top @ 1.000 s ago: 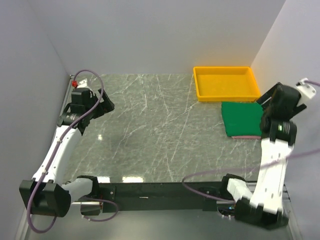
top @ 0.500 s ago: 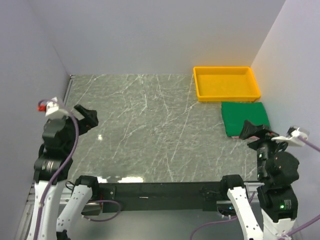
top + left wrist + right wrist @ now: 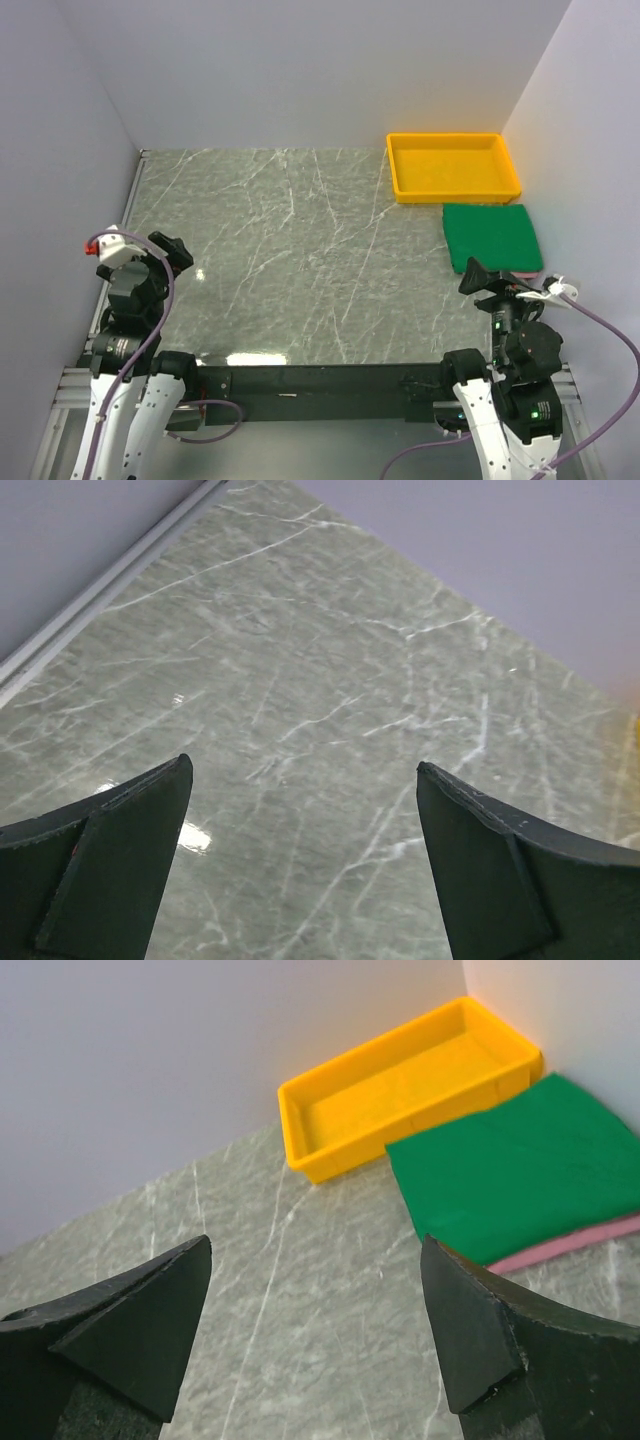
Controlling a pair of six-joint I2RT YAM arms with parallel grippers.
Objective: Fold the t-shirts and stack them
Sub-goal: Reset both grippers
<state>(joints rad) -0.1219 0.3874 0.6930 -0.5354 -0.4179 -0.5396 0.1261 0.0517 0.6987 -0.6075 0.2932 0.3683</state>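
The left gripper and right gripper are standing open and empty, so a stray right-arm sweep is risking pushing the folded dark green cloth t-shirt off the flat light pink cloth t-shirt at the right edge of the table.

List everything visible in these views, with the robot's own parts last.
green t-shirt: one, dark green, folded flat at the table's right edge, lying on the pink one
pink t-shirt: one, light pink, under the green one, only its near edge showing
yellow tray: one, yellow, far right corner, just beyond the shirts
table: one, grey-green marble
walls: three, pale grey, around the table
cables: two, purple, one on each arm
left gripper: one, black, open, holding nothing, above the table's near left
right gripper: one, black, open, holding nothing, on the near side of the shirts
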